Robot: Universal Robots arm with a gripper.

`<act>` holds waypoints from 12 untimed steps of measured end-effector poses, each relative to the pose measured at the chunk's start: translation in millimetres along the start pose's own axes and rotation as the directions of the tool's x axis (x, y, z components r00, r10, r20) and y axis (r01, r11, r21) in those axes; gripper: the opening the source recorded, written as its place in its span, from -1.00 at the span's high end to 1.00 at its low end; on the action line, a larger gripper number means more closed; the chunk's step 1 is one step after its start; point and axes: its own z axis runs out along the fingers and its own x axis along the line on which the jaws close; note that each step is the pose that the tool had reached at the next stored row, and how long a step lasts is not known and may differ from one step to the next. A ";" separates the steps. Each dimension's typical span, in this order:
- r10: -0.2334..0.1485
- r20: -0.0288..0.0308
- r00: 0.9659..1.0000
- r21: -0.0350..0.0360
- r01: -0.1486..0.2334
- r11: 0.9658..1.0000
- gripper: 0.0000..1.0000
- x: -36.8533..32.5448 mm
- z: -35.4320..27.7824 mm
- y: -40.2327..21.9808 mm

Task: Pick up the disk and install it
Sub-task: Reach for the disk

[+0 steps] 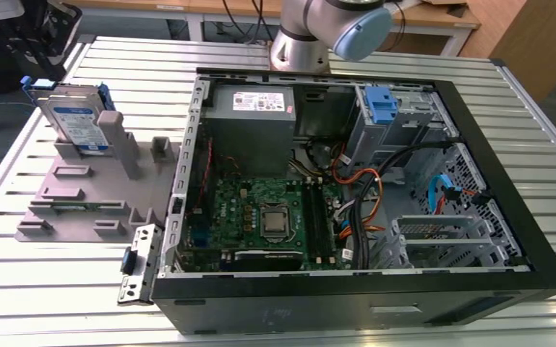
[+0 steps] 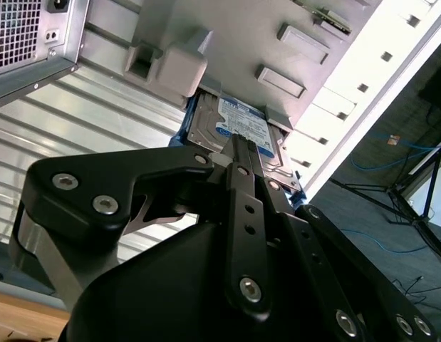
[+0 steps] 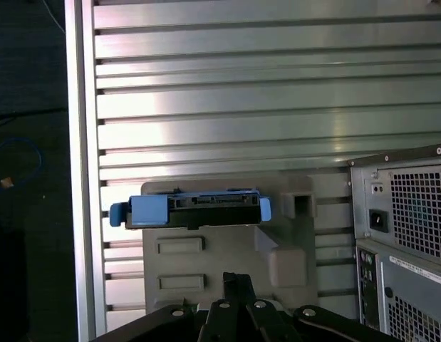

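The disk had not been picked up: it stood on edge in a slot of the grey holder, its label facing out and its blue rails at the ends. Nearest the wrist cameras, the gripper hung over the holder, aimed at the disk but apart from it. Its fingers looked pressed together with nothing between them.

Beyond them, the holder lay on the slatted aluminium table. In the exterior view it sat at about 9 o'clock from the open computer case, just beside the case's side wall. Inside the case, at about 1 o'clock, the drive cage with its blue clip held no disk. The arm's base stood at 12 o'clock, behind the case.

By this showing, both the grasp and the installing were left to do.
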 end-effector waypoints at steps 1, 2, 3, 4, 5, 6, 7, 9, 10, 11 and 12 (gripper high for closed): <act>0.000 0.000 1.000 0.000 0.000 1.000 0.79 0.6 0.1 0.1; 0.000 0.000 1.000 0.000 0.000 1.000 0.79 0.8 0.2 0.2; 0.000 0.000 1.000 0.000 0.000 1.000 0.79 0.8 0.2 0.2; 0.000 0.000 1.000 0.000 0.000 1.000 0.79 1.1 0.2 0.2; 0.000 0.000 1.000 0.000 0.000 1.000 0.79 1.2 0.2 0.2; 0.000 0.000 1.000 0.000 0.000 1.000 0.79 1.2 0.2 0.2; 0.000 0.000 1.000 0.000 0.000 1.000 0.79 1.3 0.2 0.2; 0.000 0.000 1.000 0.000 0.000 1.000 0.79 1.3 0.1 0.2; 0.000 0.000 1.000 0.000 0.000 1.000 0.79 1.3 0.1 0.2; 0.000 0.000 1.000 0.000 0.000 1.000 0.79 1.3 0.2 0.2; 0.000 0.000 1.000 0.000 0.000 1.000 0.79 1.5 0.3 0.2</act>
